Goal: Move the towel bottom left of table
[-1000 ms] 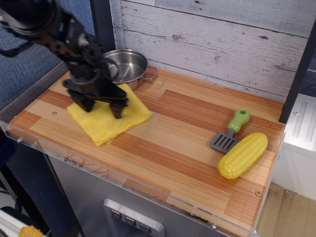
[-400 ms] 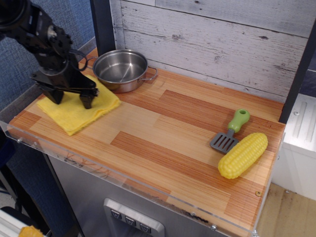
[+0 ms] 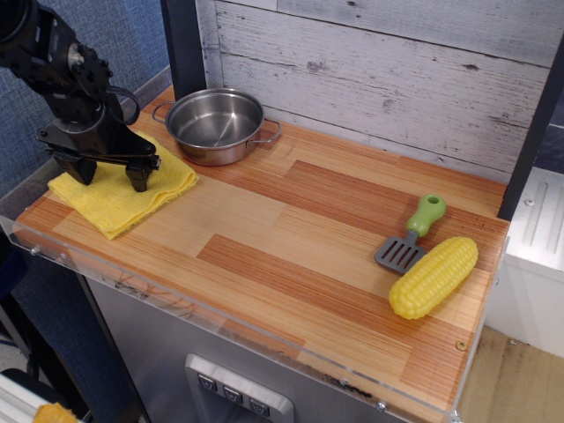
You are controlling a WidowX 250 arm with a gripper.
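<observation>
The yellow towel (image 3: 115, 196) lies flat at the left end of the wooden table (image 3: 300, 238), close to the front left corner. My black gripper (image 3: 111, 173) stands over the towel, pointing down. Its two fingers (image 3: 138, 178) are spread wide apart, and their tips touch the cloth near its far edge. Nothing sits between the fingers but the flat cloth. The arm hides the towel's back left part.
A steel pot (image 3: 216, 125) stands right behind the towel at the back left. A green-handled spatula (image 3: 412, 233) and a yellow plastic corn cob (image 3: 434, 276) lie at the right end. A clear plastic rim (image 3: 176, 304) runs along the table's front. A plank wall stands behind.
My gripper has moved left toward the table's left end, and the towel has slid left with it, from in front of the pot to the left corner area. The finger spread looks unchanged.
</observation>
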